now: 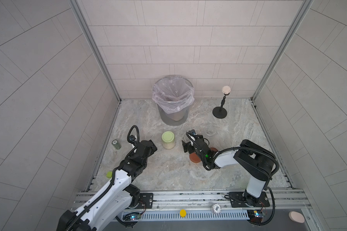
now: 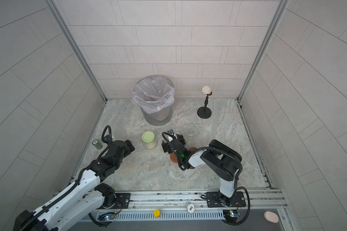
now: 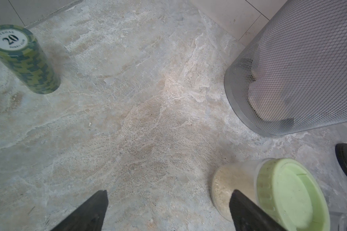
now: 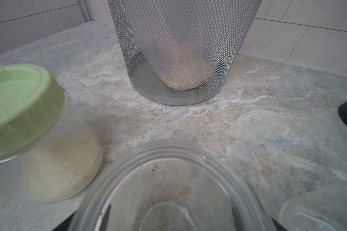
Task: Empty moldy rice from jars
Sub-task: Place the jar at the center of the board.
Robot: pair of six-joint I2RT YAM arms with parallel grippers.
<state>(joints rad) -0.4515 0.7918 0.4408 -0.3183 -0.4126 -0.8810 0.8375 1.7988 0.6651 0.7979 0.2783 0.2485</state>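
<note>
Under a pale green screw lid (image 1: 168,137), the moldy rice (image 4: 58,170) sits as a grainy off-white mass in the lower part of the green-lidded jar (image 1: 168,146), the only one not yet opened, upright near the middle of the marbled table (image 1: 168,176). Just beside it, the right gripper (image 4: 169,212) has its jaws wide on either side of an empty jar (image 4: 168,180), lidless and upright, apparently set down rather than held. The left gripper (image 3: 168,193) is spread with nothing between its fingers, likely ready for the full jar beside it. A third clear jar (image 1: 209,130) stands empty further back. Two rust-red lids (image 1: 194,158) lie under the right arm (image 1: 224,158). Behind, the mesh bin (image 4: 178,40) with its crinkled plastic liner (image 1: 173,100) holds a pale heap, probably dumped rice.
</note>
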